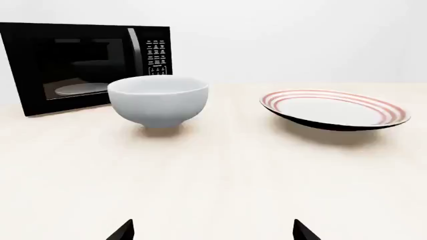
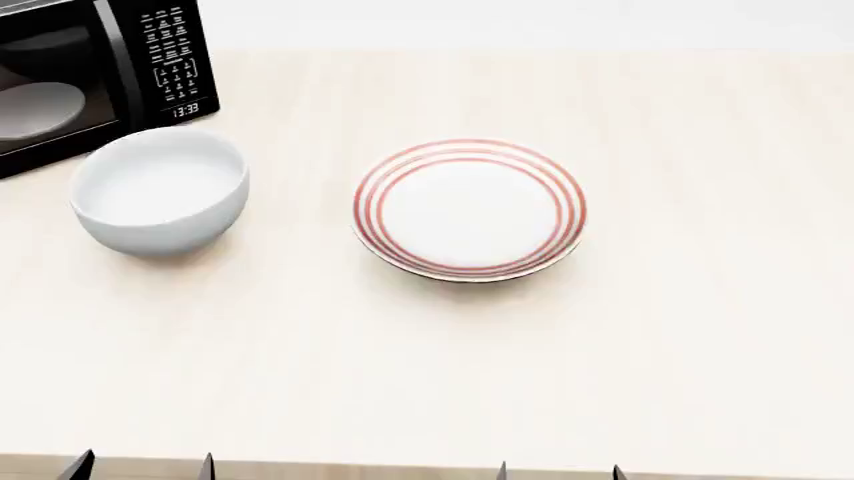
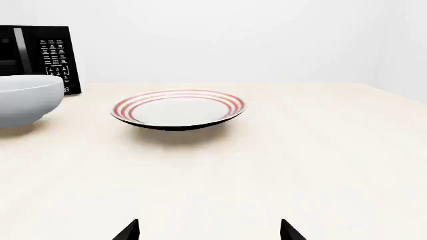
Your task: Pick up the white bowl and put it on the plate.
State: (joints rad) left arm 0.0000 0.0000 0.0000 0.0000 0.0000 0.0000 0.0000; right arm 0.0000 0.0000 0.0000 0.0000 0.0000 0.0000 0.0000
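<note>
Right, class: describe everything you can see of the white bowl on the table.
The white bowl is plain, glossy and round, deep with thick smooth walls and a narrower foot, looking like glazed ceramic. It stands upright and empty on the pale table, in front of the black microwave and to the left of the red-ringed plate, apart from both. Only the table touches it; no gripper is near.

Both the left gripper [image 2: 140,466] and right gripper [image 2: 558,470] hold their jaws spread apart, low.

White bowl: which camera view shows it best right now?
Left wrist view: the white bowl sits whole, side-on, near centre. Head view shows it whole from above, inside empty. Right wrist view cuts it off at the frame edge.
</note>
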